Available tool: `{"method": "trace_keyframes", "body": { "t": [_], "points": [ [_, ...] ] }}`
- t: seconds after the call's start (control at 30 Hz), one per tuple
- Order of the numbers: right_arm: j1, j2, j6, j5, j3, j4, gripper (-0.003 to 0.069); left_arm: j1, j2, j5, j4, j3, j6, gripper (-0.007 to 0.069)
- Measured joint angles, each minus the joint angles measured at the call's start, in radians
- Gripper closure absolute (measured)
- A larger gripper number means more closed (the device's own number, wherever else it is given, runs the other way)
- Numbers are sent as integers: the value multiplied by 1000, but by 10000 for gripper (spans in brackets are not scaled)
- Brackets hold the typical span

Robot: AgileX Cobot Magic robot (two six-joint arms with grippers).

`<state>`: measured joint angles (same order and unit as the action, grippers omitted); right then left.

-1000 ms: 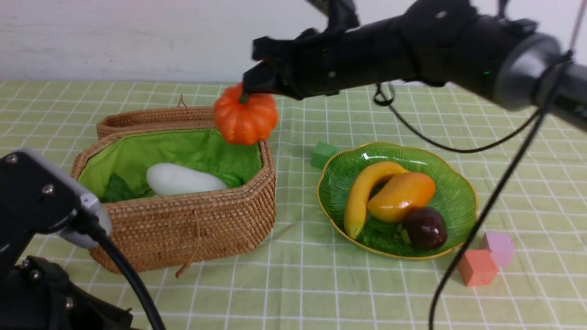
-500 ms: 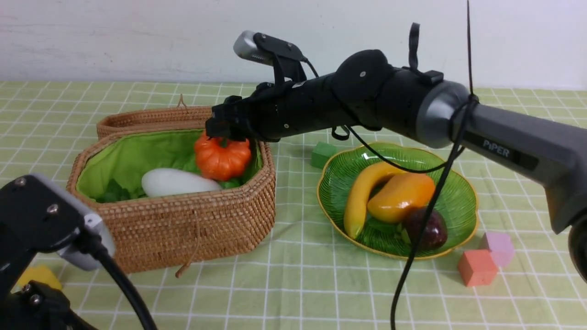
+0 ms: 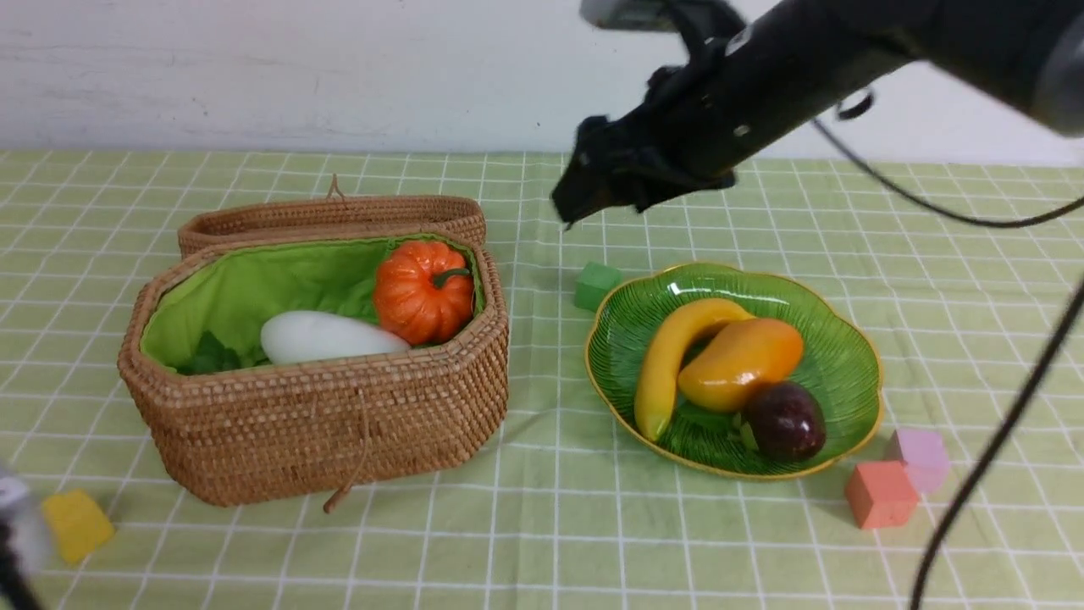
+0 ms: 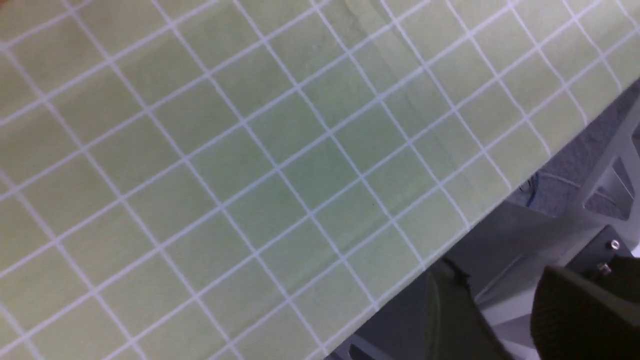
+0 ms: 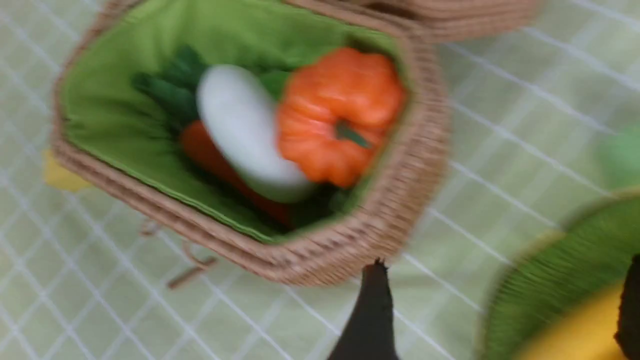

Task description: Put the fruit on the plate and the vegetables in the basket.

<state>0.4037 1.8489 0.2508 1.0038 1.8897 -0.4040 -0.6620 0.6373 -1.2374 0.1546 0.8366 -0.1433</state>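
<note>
Fingers of the right gripper (image 5: 500,310) stand wide apart, holding nothing, above the cloth between basket (image 3: 339,424) and plate (image 3: 855,356). Pumpkin (image 3: 422,292) sits in the basket's right end against the white radish (image 3: 326,337). Only the right wrist view shows a red pepper (image 5: 205,152) underneath. Left gripper (image 4: 505,320) holds nothing; it is part open.

The right wrist view is blurring with motion. Below the right gripper (image 5: 500,320), the pumpkin (image 5: 340,112) and radish (image 5: 245,130) in the basket (image 5: 350,250) are smearing, and a red shape (image 5: 210,155) is lying half hidden under the radish, too soft to identify. The plate (image 5: 560,280) and banana (image 5: 575,340) are running off the picture's edge. In the front view the basket wall (image 3: 339,424) is hiding the radish's (image 3: 326,336) underside. The left gripper (image 4: 505,320) is showing only two dark finger edges at the picture's border, and its jaws are part open.
</note>
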Motion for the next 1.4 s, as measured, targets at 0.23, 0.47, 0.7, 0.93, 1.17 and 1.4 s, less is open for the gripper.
{"method": "trace_keyframes", "body": {
  "t": [0.23,0.47,0.7,0.93,1.17,1.4],
  "points": [
    [33,-292,-157,113,-94,263,224,0,-222,0,-122,1,-96,387],
    [49,-642,-170,-54,-536,276,461,0,-329,0,-139,-22,-272,410],
    [49,-1134,-173,-344,-1119,288,674,0,-380,-1,-22,-51,-370,540],
    [49,-1670,-199,-586,-1574,286,677,0,-383,26,159,-52,-381,638],
    [49,-1856,-269,-577,-1662,283,677,0,-383,169,181,-53,-381,638],
    [49,-1857,-277,-552,-1668,270,677,0,-383,194,181,-53,-381,638]
  ]
}}
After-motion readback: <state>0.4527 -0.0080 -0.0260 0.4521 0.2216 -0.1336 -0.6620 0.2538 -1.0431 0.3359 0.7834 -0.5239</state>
